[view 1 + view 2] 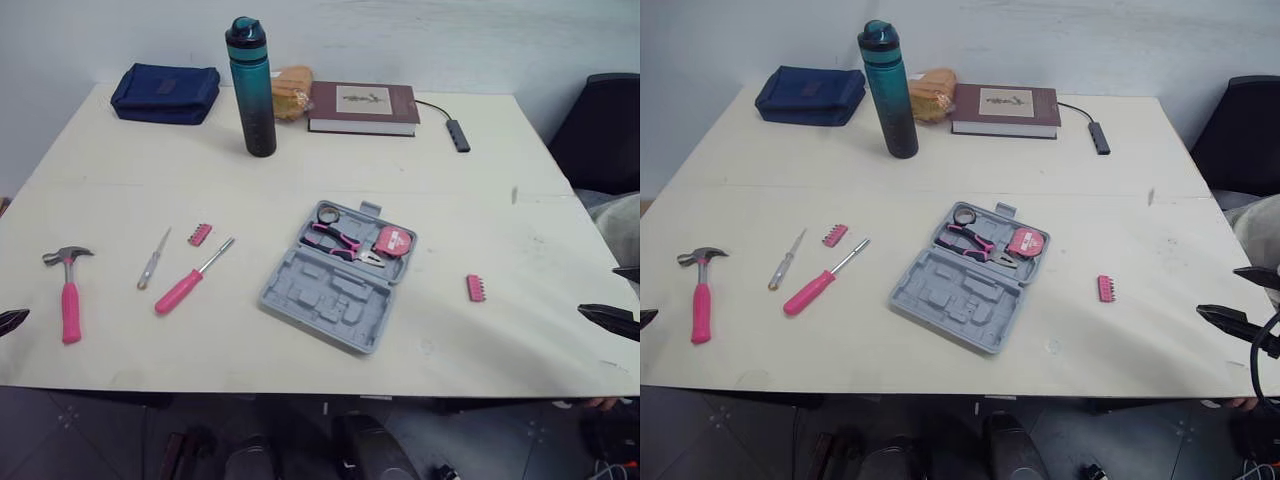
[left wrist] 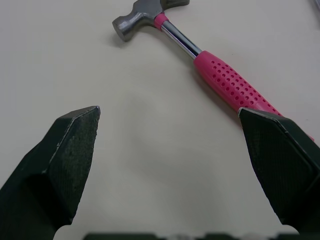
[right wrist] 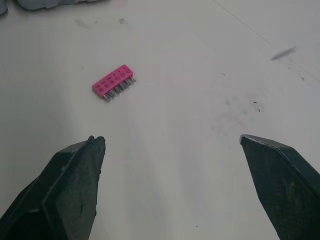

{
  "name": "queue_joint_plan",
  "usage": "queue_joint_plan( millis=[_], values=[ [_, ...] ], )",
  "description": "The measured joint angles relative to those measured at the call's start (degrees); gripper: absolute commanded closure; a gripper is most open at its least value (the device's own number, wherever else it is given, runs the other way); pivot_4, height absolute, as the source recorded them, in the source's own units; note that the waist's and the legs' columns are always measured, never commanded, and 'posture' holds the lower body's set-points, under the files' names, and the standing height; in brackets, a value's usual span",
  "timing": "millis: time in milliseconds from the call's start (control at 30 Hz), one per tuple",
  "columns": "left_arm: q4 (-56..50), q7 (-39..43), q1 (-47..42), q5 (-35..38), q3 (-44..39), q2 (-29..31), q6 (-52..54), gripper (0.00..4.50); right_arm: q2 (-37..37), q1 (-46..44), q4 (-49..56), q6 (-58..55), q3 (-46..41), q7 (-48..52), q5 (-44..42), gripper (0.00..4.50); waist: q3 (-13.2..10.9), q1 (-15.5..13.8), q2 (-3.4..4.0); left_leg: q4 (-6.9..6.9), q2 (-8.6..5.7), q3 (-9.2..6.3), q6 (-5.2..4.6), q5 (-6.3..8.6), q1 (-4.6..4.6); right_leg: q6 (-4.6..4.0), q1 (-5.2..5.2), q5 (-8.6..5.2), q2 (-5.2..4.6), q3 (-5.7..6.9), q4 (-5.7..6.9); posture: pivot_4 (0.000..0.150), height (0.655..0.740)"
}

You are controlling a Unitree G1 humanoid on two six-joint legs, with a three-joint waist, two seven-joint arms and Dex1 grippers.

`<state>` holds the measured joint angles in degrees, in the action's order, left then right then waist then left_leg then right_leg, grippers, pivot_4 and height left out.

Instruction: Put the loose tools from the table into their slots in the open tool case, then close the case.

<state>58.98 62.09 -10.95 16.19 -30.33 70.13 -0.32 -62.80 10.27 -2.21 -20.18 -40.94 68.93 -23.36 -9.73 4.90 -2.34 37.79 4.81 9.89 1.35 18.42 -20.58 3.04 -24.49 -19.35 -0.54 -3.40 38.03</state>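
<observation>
head view: open grey plastic tool case [image 1: 315, 292] in the centre; steel-headed hammer with pink perforated handle [image 1: 68, 292] at the near left, small pink bit strip [image 1: 475, 288] right of the case

left wrist: left gripper [image 2: 168, 110] spread wide and empty, just by the hammer's handle; rigid and head-heavy, probably best gripped on the textured handle near the head

right wrist: right gripper [image 3: 172, 137] spread and empty, near the bit strip; light and thin, pinch across its long sides

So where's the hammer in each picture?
Left eye view: hammer, near the table's left edge.
Right eye view: same place.
Left wrist view: hammer just past the open left gripper.
Right wrist view: aimed at the bit strip instead.
Landmark: left gripper beside the hammer.
</observation>
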Motion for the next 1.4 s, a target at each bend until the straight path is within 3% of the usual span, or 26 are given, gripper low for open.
queue_joint_plan(
  millis=[433,667,867,967,1200,1233,1400],
  values=[
    [3.5,2.4,-7.1,-1.0,4.6,-1.8,-2.9,0.03,2.7,1.4,8.3,-4.5,-1.8,-4.8,-0.8,0.0,0.0,-0.1,-0.06,0.05,-0.01,0.02,0.01,-0.01,0.01,0.01,0.01,0.0,0.0,0.02,0.06,0.15,0.7377],
    [-12.9,8.1,-13.8,-0.3,10.9,-8.9,2.2,0.03,7.4,0.2,25.2,-13.9,1.5,-13.8,-4.1,0.0,0.1,-0.6,-0.09,0.23,-0.02,-0.06,0.05,-0.03,-0.06,0.02,0.06,0.0,0.0,-0.03,0.27,0.15,0.7377],
    [-30.2,7.1,-20.6,-1.8,22.4,-19.0,9.7,0.03,12.2,-2.8,35.4,-21.7,11.8,-23.8,-5.7,0.0,0.1,-1.4,-0.11,0.51,-0.03,-0.04,0.07,-0.07,-0.09,0.07,0.02,0.0,0.08,-0.1,0.51,0.15,0.7377],
    [-32.8,3.8,-27.2,-5.1,28.7,-25.3,12.7,0.9,14.6,-5.1,38.2,-24.5,18.6,-28.8,-5.2,0.88,0.1,-1.7,-0.11,0.55,-0.11,-0.05,0.11,-0.11,-0.08,0.07,0.03,0.0,0.11,-0.15,0.54,0.15,0.7377],
    [-24.9,-2.2,-38.0,-12.3,37.8,-36.5,12.7,4.25,18.6,-8.2,38.0,-26.8,30.2,-37.0,-0.3,4.5,0.1,-1.5,-0.09,0.58,-0.13,0.04,0.18,-0.14,-0.09,0.07,-0.08,-0.01,0.27,-0.22,0.6,0.15,0.7377],
    [-23.0,-2.8,-39.1,-12.8,38.1,-37.3,12.1,4.43,18.9,-8.8,37.9,-27.0,31.4,-37.7,0.1,4.5,0.1,-1.5,-0.09,0.58,-0.12,0.04,0.21,-0.16,-0.06,0.07,-0.08,-0.01,0.28,-0.22,0.63,0.15,0.7377],
    [-13.1,-5.4,-43.9,-15.6,38.9,-41.1,8.1,4.43,22.1,-11.9,35.8,-27.2,37.2,-40.8,2.7,4.5,0.1,-1.7,-0.09,0.58,-0.13,0.03,0.23,-0.18,-0.05,0.05,-0.07,-0.02,0.26,-0.21,0.64,0.15,0.7377]
  ],
)
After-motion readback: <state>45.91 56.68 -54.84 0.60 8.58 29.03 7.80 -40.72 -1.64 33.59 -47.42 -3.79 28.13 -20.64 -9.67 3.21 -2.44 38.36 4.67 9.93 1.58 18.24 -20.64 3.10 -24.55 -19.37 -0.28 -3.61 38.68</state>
